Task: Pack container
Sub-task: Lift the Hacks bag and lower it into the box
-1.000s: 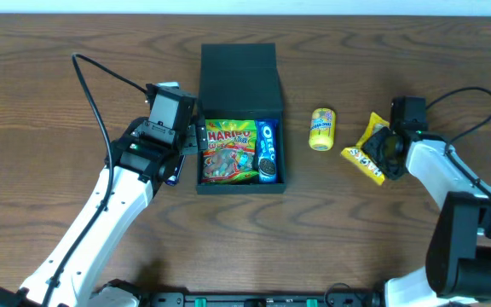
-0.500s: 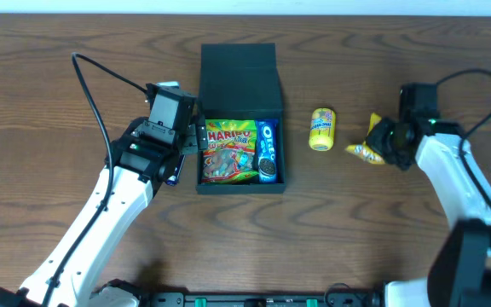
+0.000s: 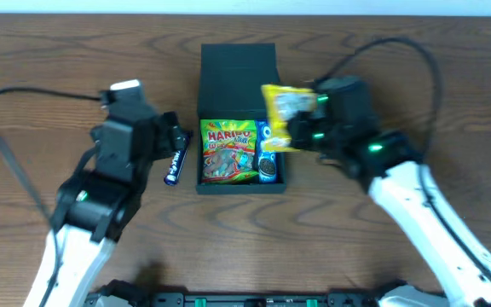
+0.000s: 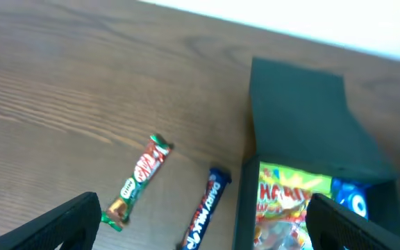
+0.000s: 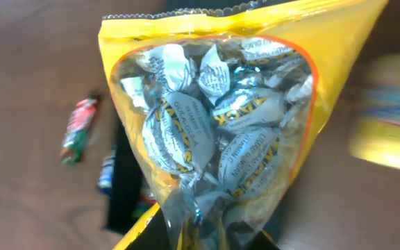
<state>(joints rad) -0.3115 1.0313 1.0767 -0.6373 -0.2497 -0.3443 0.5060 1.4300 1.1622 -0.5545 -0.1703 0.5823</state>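
The dark teal container stands mid-table with its flap lid open to the back. Inside lie a Haribo bag and a blue Oreo pack. My right gripper is shut on a yellow bag of wrapped candies and holds it above the container's right side. The bag fills the right wrist view. My left gripper is open and empty left of the container. The left wrist view shows the container and its lid at the right, partly behind the right finger.
A blue Dairy Milk bar lies just left of the container and also shows in the left wrist view. A red and green chocolate bar lies further left. A blurred yellow object sits to the right of the container.
My right arm has lifted the yellow candy bag from the table's right side and carried it left over the container. My left arm has drawn back to the left, uncovering the Dairy Milk bar.
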